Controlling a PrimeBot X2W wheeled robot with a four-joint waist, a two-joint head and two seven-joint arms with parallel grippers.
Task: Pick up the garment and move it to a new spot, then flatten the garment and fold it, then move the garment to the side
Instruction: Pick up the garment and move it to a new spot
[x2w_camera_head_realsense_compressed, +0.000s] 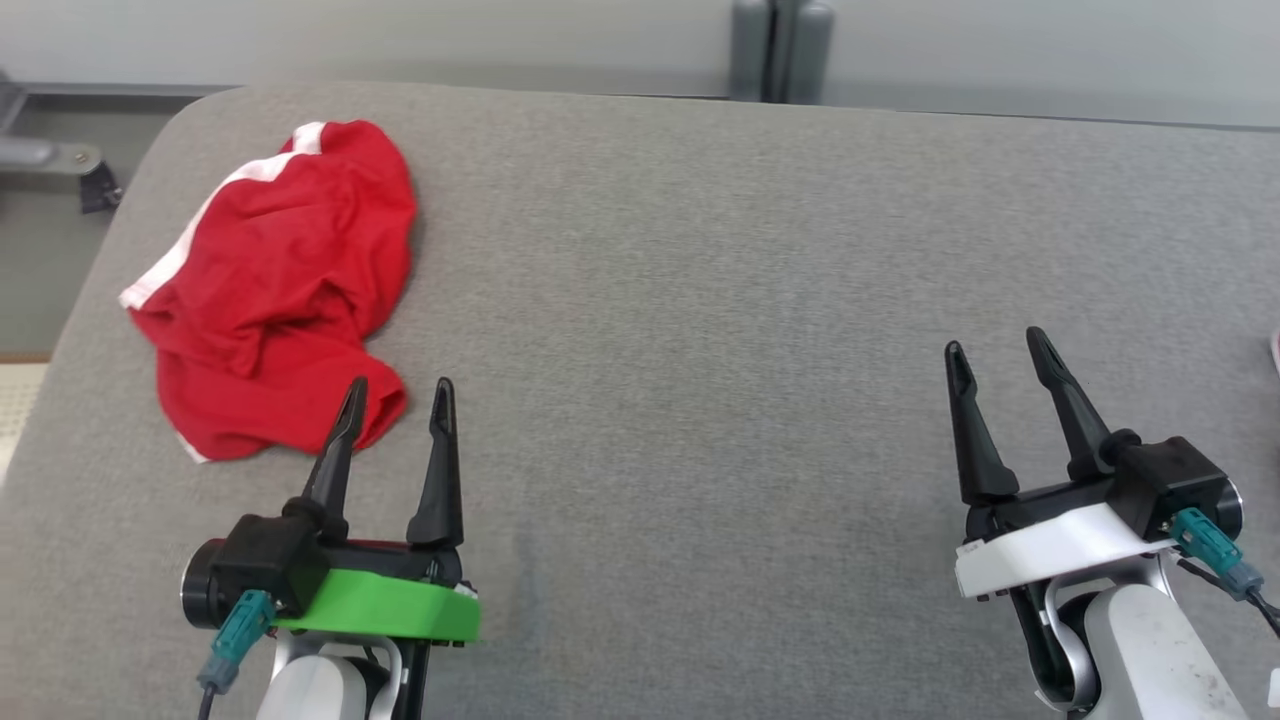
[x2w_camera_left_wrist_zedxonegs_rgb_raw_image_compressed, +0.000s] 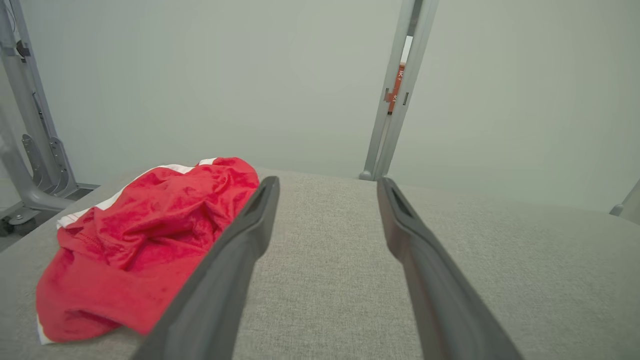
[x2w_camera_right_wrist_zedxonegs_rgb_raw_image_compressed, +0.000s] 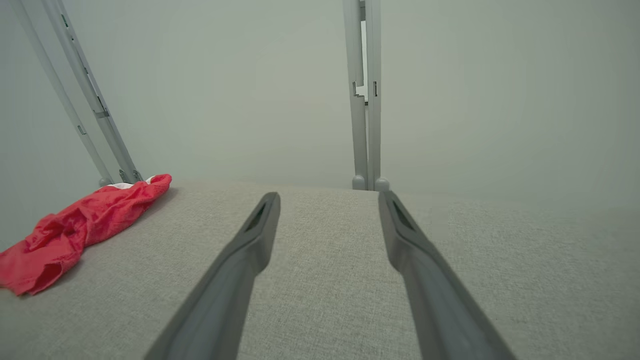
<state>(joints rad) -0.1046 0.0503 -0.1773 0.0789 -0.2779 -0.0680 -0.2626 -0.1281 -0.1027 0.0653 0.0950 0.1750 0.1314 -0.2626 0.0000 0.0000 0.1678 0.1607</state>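
A crumpled red garment (x2w_camera_head_realsense_compressed: 275, 285) with white trim lies on the grey fabric surface (x2w_camera_head_realsense_compressed: 700, 300) at the far left. The left wrist view has the garment (x2w_camera_left_wrist_zedxonegs_rgb_raw_image_compressed: 145, 240) to the left of the fingers; the right wrist view has the garment (x2w_camera_right_wrist_zedxonegs_rgb_raw_image_compressed: 75, 230) at the left edge. My left gripper (x2w_camera_head_realsense_compressed: 398, 384) is open just below the garment's near edge, its left fingertip overlapping the red cloth, nothing between the jaws. At the lower right my right gripper (x2w_camera_head_realsense_compressed: 998, 342) stands open over bare fabric, far from the garment.
The grey surface ends in a rounded corner at the upper left, with floor and a metal frame (x2w_camera_head_realsense_compressed: 50, 155) beyond. A grey post (x2w_camera_head_realsense_compressed: 780, 50) stands behind the far edge. Pale walls close the background.
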